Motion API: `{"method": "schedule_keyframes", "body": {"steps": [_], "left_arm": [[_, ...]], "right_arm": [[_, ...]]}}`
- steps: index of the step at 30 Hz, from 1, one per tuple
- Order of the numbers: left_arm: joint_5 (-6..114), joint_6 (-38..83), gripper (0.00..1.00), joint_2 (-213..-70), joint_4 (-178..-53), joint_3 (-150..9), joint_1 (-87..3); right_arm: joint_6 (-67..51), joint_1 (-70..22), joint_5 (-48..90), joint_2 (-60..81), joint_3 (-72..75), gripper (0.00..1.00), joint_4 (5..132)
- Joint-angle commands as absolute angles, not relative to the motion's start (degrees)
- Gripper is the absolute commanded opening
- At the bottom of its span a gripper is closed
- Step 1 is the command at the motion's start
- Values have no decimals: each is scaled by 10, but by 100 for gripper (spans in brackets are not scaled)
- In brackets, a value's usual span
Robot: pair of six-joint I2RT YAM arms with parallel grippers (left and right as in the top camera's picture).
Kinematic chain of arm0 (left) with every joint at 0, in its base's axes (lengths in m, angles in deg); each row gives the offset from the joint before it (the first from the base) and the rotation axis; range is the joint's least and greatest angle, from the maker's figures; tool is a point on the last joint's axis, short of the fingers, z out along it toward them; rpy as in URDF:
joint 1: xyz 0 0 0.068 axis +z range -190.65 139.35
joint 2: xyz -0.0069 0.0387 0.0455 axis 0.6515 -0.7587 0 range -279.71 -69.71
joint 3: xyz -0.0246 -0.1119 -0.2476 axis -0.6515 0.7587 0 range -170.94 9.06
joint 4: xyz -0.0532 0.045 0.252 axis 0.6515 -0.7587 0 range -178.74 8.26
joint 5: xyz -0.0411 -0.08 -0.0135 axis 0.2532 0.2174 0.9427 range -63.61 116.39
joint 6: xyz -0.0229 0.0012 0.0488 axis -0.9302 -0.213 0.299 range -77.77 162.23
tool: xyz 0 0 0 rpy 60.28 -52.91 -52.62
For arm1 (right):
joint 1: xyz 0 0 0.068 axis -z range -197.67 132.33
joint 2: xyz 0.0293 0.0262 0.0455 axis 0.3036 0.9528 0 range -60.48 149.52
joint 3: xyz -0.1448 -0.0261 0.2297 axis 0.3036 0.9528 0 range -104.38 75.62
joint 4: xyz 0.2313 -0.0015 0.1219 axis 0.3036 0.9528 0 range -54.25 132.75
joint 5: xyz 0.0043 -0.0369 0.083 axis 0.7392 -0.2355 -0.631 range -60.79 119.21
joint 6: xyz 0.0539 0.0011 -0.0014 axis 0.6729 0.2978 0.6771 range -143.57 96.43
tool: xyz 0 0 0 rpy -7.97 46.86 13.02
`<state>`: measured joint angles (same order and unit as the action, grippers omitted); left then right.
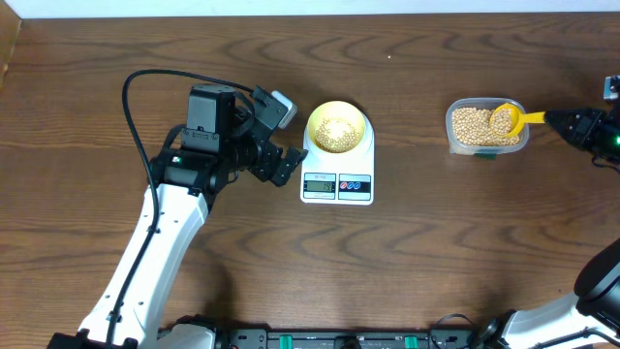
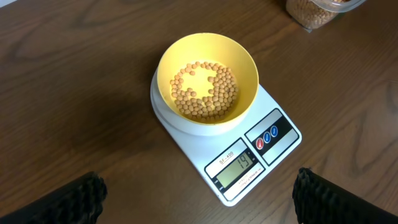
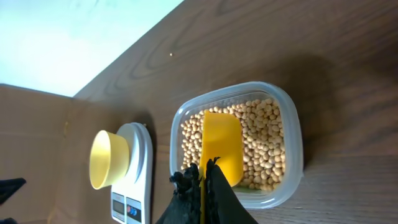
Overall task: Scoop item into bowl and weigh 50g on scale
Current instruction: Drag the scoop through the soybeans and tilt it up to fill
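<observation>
We see a dark wood-grain table (image 1: 436, 252), white plastic scale (image 2: 199, 149), smooth yellow bowl (image 2: 186, 53), clear plastic tub (image 3: 295, 155), yellow plastic scoop (image 3: 221, 137) and matt tan beans (image 3: 267, 137).

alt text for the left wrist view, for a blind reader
A pale yellow bowl holding a thin layer of tan beans sits on a white kitchen scale on a wooden table; the display seems to read 19. The open left gripper's dark fingertips frame the bottom corners.
</observation>
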<state>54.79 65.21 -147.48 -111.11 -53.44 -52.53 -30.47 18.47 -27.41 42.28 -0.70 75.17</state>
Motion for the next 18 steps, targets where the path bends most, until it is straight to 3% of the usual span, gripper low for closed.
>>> {"method": "schedule_keyframes", "body": {"steps": [1, 18], "left_arm": [[553, 662, 98, -1467, -1111, -538, -526], [553, 662, 98, -1467, -1110, -538, -526]], "right_arm": [[-276, 188, -311, 430, -4, 1, 752], [-190, 188, -389, 430, -4, 1, 711]]}}
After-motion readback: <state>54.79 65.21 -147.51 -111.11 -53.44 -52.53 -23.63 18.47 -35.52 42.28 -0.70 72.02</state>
